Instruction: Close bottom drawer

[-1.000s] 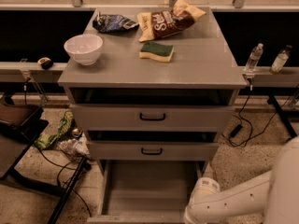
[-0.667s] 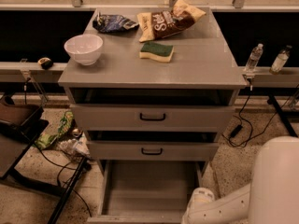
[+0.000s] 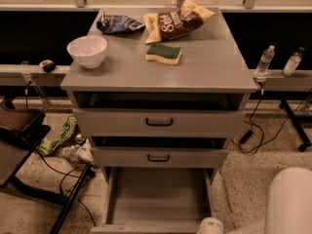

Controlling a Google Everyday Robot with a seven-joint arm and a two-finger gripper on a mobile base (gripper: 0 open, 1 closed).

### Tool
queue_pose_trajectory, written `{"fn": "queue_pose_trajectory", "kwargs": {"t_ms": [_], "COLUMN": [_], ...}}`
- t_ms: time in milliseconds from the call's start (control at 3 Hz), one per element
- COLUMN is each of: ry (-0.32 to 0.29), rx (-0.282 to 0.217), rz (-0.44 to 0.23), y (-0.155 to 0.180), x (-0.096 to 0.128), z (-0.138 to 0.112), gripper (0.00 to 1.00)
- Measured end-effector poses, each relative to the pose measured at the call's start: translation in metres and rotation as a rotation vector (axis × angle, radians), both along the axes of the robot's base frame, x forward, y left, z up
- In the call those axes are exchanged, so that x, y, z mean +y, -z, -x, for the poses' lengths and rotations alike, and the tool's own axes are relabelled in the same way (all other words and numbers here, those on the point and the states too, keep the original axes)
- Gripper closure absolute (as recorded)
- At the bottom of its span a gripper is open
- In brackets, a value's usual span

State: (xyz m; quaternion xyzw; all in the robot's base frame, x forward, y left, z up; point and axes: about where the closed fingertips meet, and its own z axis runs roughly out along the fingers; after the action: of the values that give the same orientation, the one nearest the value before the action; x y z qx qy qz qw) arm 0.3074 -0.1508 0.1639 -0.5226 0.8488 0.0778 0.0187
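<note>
The grey cabinet (image 3: 158, 77) has three drawers. The bottom drawer (image 3: 158, 199) is pulled far out, its shallow grey box is empty, and its front (image 3: 151, 227) lies at the picture's bottom edge with the handle hidden. The middle drawer (image 3: 158, 157) and the top drawer (image 3: 158, 122) stand slightly out. My gripper is out of view below the bottom edge. Only my white arm (image 3: 292, 204) shows at the bottom right, and a white round end piece (image 3: 209, 225) shows by the drawer's front right corner.
On the cabinet top are a white bowl (image 3: 87, 50), a green-yellow sponge (image 3: 164, 53) and two snack bags (image 3: 178, 19). Two bottles (image 3: 264, 60) stand on the ledge at right. A black stand (image 3: 63, 204), cables and litter (image 3: 63, 135) lie on the floor at left.
My white arm has dropped lower and toward the right in the picture. The round end piece has sunk to the bottom edge. The bottom drawer looks equally far out.
</note>
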Motion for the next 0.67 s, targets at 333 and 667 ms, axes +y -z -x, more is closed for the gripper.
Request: {"fn": "queue_pose_trajectory", "kwargs": {"t_ms": [333, 667], "ry": [0.012, 0.004], "rx": [-0.119, -0.206], "rz": [-0.052, -0.074], "y": [0.032, 0.044], "x": [0.007, 0.014], "z": [-0.008, -0.024], "gripper": [1.0, 1.0]}}
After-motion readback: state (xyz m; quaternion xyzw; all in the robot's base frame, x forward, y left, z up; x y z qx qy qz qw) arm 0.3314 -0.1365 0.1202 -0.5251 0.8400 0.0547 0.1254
